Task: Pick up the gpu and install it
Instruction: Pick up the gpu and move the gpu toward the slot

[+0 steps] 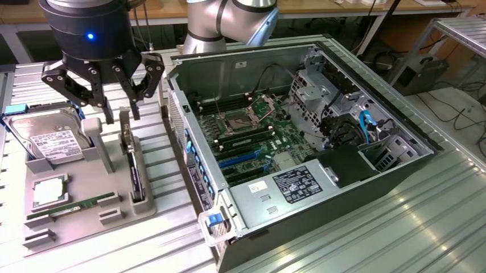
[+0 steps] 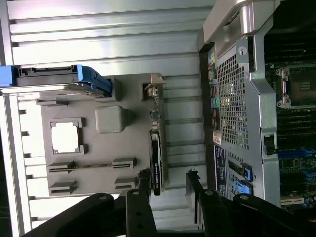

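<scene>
The gpu (image 1: 134,165) is a thin dark card standing on edge in a slot of the grey holder tray (image 1: 91,219), left of the computer case in the exterior view. My gripper (image 1: 120,115) hangs just above the card, open, with nothing between its fingers. In the wrist view the gpu (image 2: 156,150) runs away from me, its silver bracket (image 2: 154,86) at the far end. Its near end lies in the gap of the gripper (image 2: 168,178), close to one finger (image 2: 144,181) and apart from the other.
The open computer case (image 1: 193,79) lies on its side on the exterior view's right, with the motherboard and its blue slots (image 1: 239,159) exposed. The tray also holds a hard drive (image 1: 49,142), a processor (image 1: 47,191) and a green memory stick (image 1: 72,206).
</scene>
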Robot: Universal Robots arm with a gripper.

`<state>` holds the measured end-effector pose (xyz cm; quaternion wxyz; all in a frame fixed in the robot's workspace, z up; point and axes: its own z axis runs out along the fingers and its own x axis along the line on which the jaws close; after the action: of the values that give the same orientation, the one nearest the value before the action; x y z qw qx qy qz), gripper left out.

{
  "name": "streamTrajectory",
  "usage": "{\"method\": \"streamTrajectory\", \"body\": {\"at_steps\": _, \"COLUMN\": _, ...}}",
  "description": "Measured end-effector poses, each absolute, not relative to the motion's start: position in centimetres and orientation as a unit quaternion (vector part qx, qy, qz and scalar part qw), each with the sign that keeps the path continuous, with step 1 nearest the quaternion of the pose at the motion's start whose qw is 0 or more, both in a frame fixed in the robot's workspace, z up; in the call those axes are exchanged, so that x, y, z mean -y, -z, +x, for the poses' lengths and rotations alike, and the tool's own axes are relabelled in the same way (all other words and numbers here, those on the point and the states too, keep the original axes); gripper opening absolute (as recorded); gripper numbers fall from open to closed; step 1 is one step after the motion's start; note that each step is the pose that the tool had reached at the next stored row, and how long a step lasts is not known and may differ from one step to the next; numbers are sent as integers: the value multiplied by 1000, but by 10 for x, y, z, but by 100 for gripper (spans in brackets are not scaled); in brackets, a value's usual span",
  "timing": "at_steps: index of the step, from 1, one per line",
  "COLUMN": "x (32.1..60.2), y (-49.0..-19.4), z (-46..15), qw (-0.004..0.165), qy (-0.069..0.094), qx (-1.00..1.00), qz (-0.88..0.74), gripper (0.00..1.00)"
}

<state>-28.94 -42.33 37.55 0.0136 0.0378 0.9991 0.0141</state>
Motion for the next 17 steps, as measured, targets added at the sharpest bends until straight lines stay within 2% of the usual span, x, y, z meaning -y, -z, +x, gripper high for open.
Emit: {"method": "streamTrajectory", "body": {"at_steps": 17, "x": 424, "y": -337, "z": -290, "qw": 14, "qy": -14, "qx": -999, "qz": 38, "gripper": 42}}
